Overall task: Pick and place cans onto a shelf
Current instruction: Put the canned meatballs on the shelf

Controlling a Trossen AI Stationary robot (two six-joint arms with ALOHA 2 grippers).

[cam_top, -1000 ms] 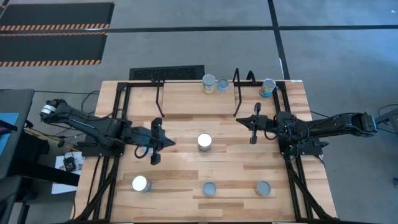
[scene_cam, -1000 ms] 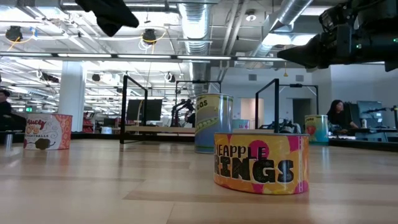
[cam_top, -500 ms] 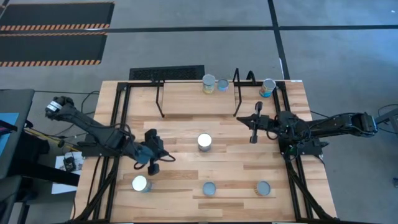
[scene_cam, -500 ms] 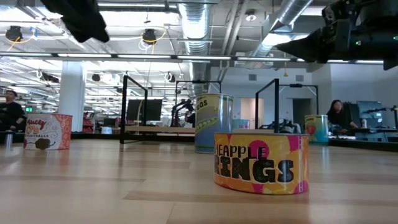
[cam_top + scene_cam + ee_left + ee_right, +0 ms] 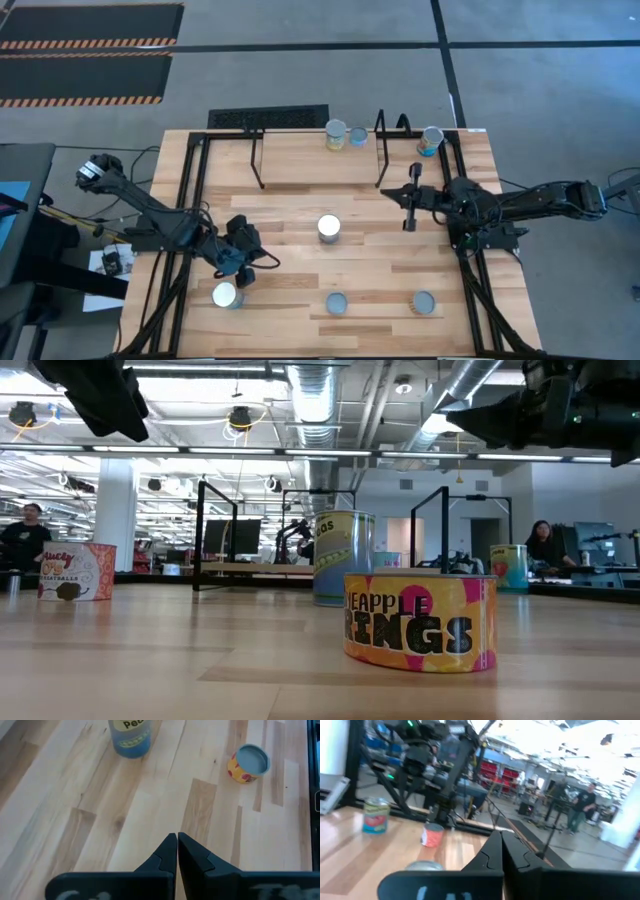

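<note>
Several cans stand upright on the wooden table. A white-topped can (image 5: pixel 226 295) stands near left, a silver-topped one (image 5: pixel 328 228) mid-table, and two grey-blue-topped ones (image 5: pixel 337 303) (image 5: pixel 424 302) near the front edge. Three more (image 5: pixel 336 134) (image 5: pixel 358 136) (image 5: pixel 432 140) stand at the far edge. The shelf's (image 5: pixel 320 165) black wire end frames stand on the far half of the table. My left gripper (image 5: pixel 248 272) (image 5: pixel 177 840) is shut and empty, above the table, just far-right of the white-topped can. My right gripper (image 5: pixel 392 193) (image 5: pixel 501 837) is shut and empty beside the shelf's right frame.
The left wrist view shows a blue-labelled can (image 5: pixel 131 737) and a yellow-and-red can (image 5: pixel 248 763) ahead of the fingers. In the low view a pineapple-rings can (image 5: pixel 420 620) is nearest. Black frame rails (image 5: pixel 180 250) (image 5: pixel 475 280) run along both table sides.
My left gripper has moved toward the table's near edge and down, closing on the white-topped can at the near left, and has turned a little. Its fingers stay shut. No can has moved.
</note>
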